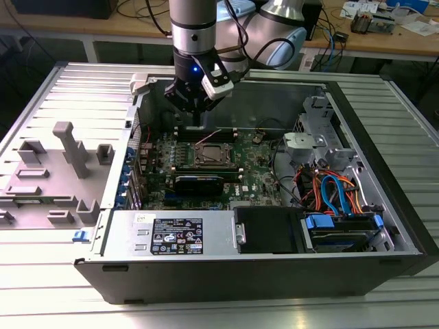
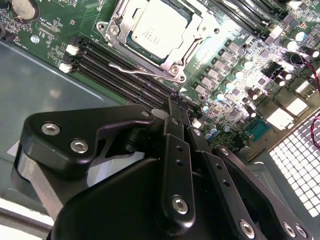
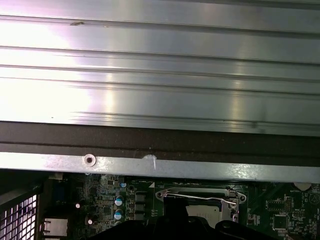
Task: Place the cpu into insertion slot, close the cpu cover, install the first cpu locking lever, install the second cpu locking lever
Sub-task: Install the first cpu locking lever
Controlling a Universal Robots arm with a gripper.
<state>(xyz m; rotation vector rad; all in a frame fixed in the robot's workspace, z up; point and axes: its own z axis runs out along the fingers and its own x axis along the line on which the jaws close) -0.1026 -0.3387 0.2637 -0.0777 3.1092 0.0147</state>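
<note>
Inside the open PC case (image 1: 384,205), on the green mobo (image 1: 259,168), the cpu (image 2: 160,27) sits in the insertion slot (image 1: 211,155). The cpu cover (image 2: 116,20) lies flat round it, w/ the chip's silver top showing thru the cut-out. A thin wire lever (image 2: 142,71) stands raised from the cover's corner, slanting out over the black memory slots (image 2: 107,67); it's not latched. The gripper (image 2: 175,100) hangs over those slots, just beside the socket, fingers together and holding nothing. Grey fixture blocks (image 1: 72,147) stand on the ribbed metal worktop (image 1: 62,89), at the exterior view's left.
</note>
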